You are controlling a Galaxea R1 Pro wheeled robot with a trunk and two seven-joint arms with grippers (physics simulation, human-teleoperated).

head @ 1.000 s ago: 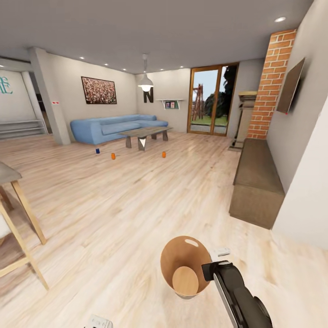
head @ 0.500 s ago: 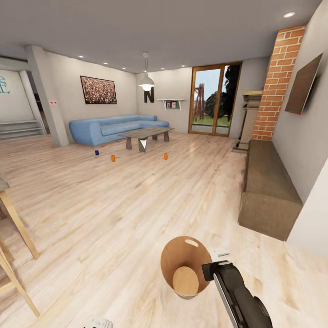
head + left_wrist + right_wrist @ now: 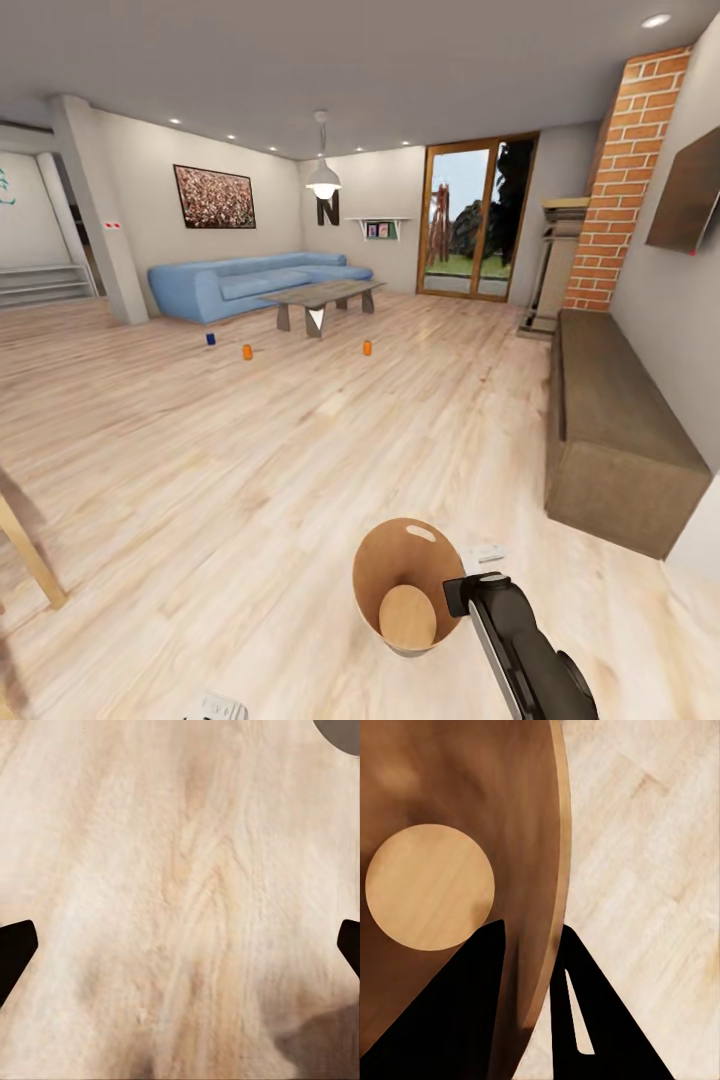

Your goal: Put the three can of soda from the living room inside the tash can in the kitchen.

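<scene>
Head view: right gripper (image 3: 470, 590) pinches the bin (image 3: 405, 585) by its rim, one finger inside. Three cans (image 3: 247, 352) stand well ahead on the floor near the sofa (image 3: 240, 283). Left gripper (image 3: 180, 945) spread wide, empty. Drive slowly, keeping bin level.

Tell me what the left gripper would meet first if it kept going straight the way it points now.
Probably the wood plank floor: the left wrist view looks along the open left gripper straight at bare planks, nothing between. Depth is unclear.
</scene>
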